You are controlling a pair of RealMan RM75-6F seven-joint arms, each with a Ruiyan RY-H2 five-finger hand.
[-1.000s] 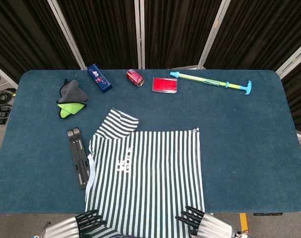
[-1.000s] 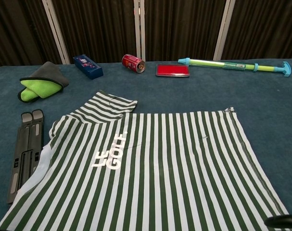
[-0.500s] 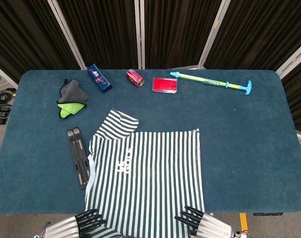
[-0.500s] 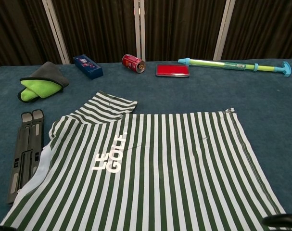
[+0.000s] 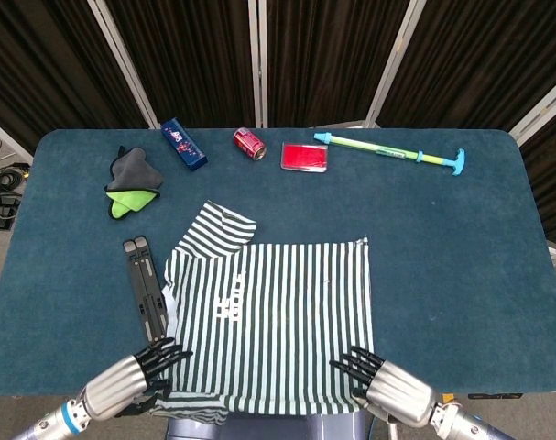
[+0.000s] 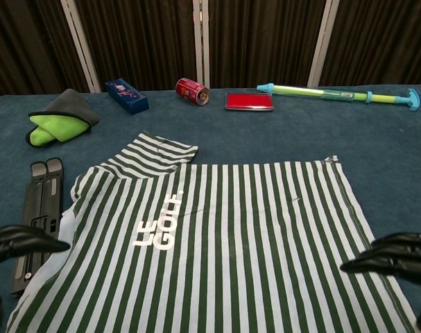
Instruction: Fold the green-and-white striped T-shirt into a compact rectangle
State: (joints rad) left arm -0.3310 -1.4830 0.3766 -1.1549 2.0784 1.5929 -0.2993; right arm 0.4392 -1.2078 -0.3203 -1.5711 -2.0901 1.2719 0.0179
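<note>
The green-and-white striped T-shirt (image 5: 268,321) lies flat on the blue table, a sleeve (image 5: 221,227) sticking out at its upper left and white lettering (image 6: 158,222) on its front. My left hand (image 5: 122,383) is at the near left corner of the hem, its fingers (image 6: 23,239) lying over the cloth edge. My right hand (image 5: 387,387) is at the near right corner, fingers (image 6: 387,255) over the cloth. Both hands hold the hem, which is raised off the table's near edge.
A black folding stand (image 5: 145,289) lies just left of the shirt. Along the far side are a grey-and-green cloth (image 5: 131,183), a blue box (image 5: 184,144), a red can (image 5: 249,143), a red case (image 5: 304,157) and a teal-and-yellow pump toy (image 5: 392,153).
Both hands have moved forward from the table edge to the hem corners. The hem, which hung out of sight, now shows raised in the head view.
</note>
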